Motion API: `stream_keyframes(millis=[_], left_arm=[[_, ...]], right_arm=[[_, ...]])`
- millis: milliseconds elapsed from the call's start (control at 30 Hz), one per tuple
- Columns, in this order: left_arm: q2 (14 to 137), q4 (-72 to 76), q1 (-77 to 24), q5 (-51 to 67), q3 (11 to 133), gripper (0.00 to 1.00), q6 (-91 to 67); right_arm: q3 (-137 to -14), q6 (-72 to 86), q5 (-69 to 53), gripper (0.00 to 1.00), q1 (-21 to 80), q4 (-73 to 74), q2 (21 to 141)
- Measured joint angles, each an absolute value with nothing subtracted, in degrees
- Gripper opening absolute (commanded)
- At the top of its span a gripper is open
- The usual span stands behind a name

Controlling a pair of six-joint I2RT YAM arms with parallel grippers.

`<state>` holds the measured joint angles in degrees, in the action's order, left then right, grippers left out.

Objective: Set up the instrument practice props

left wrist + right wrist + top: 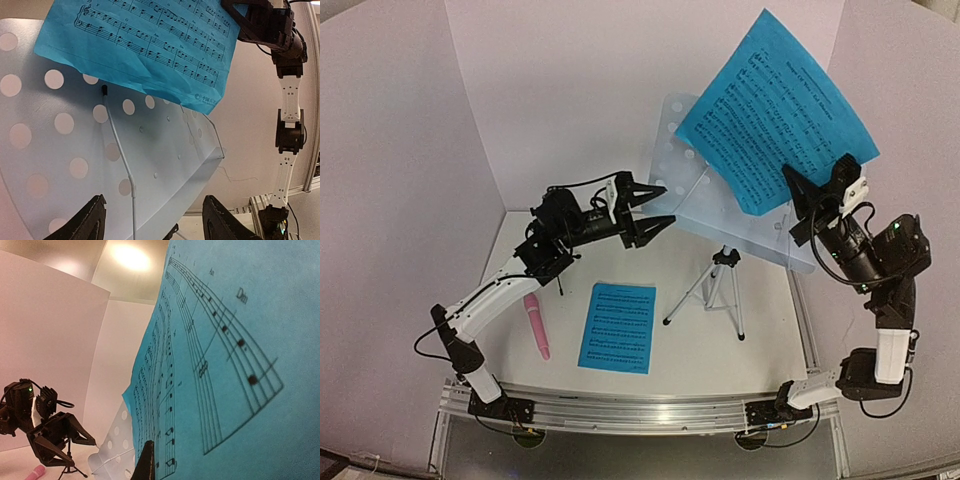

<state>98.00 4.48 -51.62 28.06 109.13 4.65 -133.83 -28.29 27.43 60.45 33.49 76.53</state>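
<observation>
The silver tripod music stand (713, 290) stands mid-table, its perforated pale desk (680, 130) tilted back. My right gripper (812, 185) is shut on the lower right edge of a blue sheet-music page (775, 100), holding it above the desk (75, 150). In the right wrist view one finger (147, 462) presses against the page (240, 365). My left gripper (668, 205) is open at the desk's left lower edge. Its jaws straddle the ledge (200, 180) without visibly touching. A second blue page (618, 326) lies flat on the table. The pink microphone (537, 325) lies left of it.
The small black tripod mic mount (70, 467) stands under my left arm, mostly hidden from above. White walls enclose the table on the left, back and right. A metal rail (640, 410) runs along the near edge. A wire page holder (120, 155) crosses the desk.
</observation>
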Motion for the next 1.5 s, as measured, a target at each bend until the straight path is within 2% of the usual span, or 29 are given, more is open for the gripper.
stream_keyframes(millis=[267, 433, 533, 700, 933, 1100, 1367, 1500], left_arm=[[106.65, 6.05, -54.01, 26.4, 119.4, 0.55, 4.23], [107.76, 6.04, -53.89, 26.01, 120.01, 0.53, 2.78], [108.23, 5.82, -53.89, 25.43, 120.53, 0.47, 1.94], [110.14, 5.2, -53.89, 24.44, 123.69, 0.42, -0.06], [111.4, 3.94, -53.89, 23.24, 124.81, 0.39, -2.08], [111.81, 2.59, -53.91, 23.18, 124.81, 0.28, -2.98], [112.01, 2.46, -53.95, 23.26, 124.67, 0.03, -3.66], [111.43, 5.12, -53.91, 23.27, 122.69, 0.0, -4.28]], right_arm=[[-131.82, -28.07, 28.27, 0.0, 60.45, 32.17, 73.93], [-130.4, -28.02, 28.27, 0.0, 60.45, 31.39, 72.68], [-129.28, -27.93, 28.26, 0.0, 60.45, 31.11, 72.15], [-127.83, -27.83, 28.27, 0.0, 60.45, 31.03, 71.97], [-126.58, -27.59, 28.27, 0.0, 60.45, 31.09, 71.56], [-126.56, -27.59, 28.27, 0.0, 60.45, 31.04, 71.06], [-125.6, -27.48, 28.31, 0.0, 60.45, 30.88, 70.42], [-125.43, -27.49, 28.53, 0.0, 60.45, 30.76, 70.61]])
